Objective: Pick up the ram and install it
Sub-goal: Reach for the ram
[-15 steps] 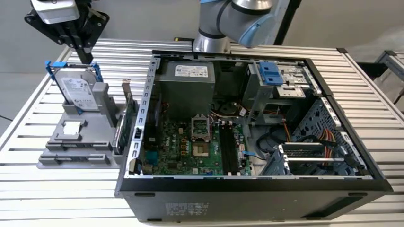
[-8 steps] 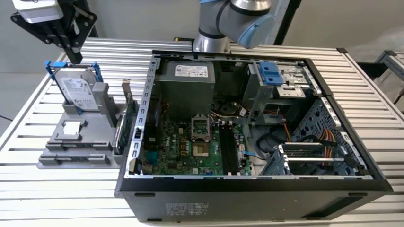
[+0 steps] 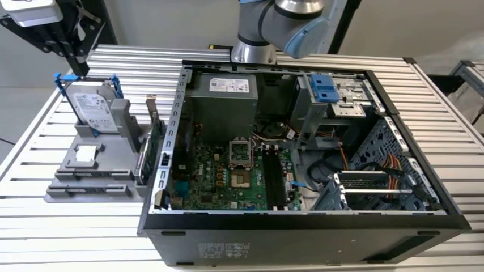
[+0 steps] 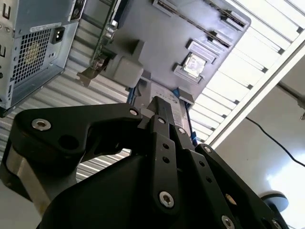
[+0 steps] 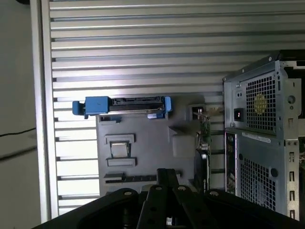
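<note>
The slatted bench [image 3: 438,113] carries an open case [image 3: 302,226] and, on the exterior view's left, a grey holder [image 3: 83,195] with a drive [image 3: 94,113] and a green card [image 3: 151,150] stood in it. The ram [image 5: 131,177] appears to be the thin dark strip set edge-up in the holder's long slot in the first wrist view; its colour cannot be made out. The gripper [image 3: 78,65] hangs above the drive, its fingers [image 4: 162,112] drawn together on nothing. The ram should be light, stiff and thin, with fragile chips and contacts. It is best pinched across its flat faces near mid-length and lifted straight, without twisting.
</note>
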You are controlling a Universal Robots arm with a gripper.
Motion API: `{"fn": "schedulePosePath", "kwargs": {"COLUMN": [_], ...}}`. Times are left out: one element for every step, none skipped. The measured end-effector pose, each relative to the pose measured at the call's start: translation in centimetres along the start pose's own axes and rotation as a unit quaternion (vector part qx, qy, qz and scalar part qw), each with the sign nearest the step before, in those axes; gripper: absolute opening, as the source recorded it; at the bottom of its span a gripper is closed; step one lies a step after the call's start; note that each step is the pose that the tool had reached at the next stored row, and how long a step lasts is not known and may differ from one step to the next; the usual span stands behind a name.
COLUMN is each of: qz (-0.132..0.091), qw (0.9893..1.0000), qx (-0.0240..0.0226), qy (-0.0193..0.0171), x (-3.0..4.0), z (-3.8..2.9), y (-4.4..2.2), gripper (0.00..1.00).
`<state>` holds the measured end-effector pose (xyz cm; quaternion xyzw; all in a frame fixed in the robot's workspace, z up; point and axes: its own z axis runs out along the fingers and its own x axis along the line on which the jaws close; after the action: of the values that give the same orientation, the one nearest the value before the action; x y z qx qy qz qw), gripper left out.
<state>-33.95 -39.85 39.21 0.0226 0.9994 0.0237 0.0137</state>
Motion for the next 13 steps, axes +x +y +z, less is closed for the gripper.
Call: {"fn": "schedulePosePath", "kwargs": {"qz": [0.000, 0.000, 0.000, 0.000, -0.001, -0.003, -0.006, -0.008, -0.011, -0.013, -0.015, -0.016, -0.018], "qw": [1.0000, 1.0000, 1.0000, 1.0000, 1.0000, 1.0000, 1.0000, 1.0000, 0.9999, 0.9999, 0.9999, 0.9999, 0.9998], "qx": [0.0000, 0.0000, 0.0000, 0.0000, -0.0001, -0.0002, -0.0002, -0.0003, -0.0003, -0.0004, -0.0004, -0.0004, -0.0005], "qy": [0.0000, 0.0001, 0.0000, 0.0000, 0.0001, 0.0001, 0.0003, 0.0004, 0.0005, 0.0006, 0.0008, 0.0009, 0.0009], "x": [0.01, 0.01, 0.01, 0.02, 0.03, 0.04, 0.04, 0.04, 0.04, 0.04, 0.06, 0.08, 0.12], "z": [0.00, 0.00, 0.00, 0.00, 0.00, 0.01, 0.00, 0.00, 0.00, 0.00, -0.01, -0.02, -0.02], "y": [0.00, 0.00, 0.00, 0.00, -0.01, -0.05, -0.11, -0.17, -0.24, -0.32, -0.43, -0.56, -0.71], "gripper": [0.00, 0.00, 0.00, 0.00, 0.00, 0.00, 0.00, 0.00, 0.00, 0.00, 0.00, 0.00, 0.00]}}
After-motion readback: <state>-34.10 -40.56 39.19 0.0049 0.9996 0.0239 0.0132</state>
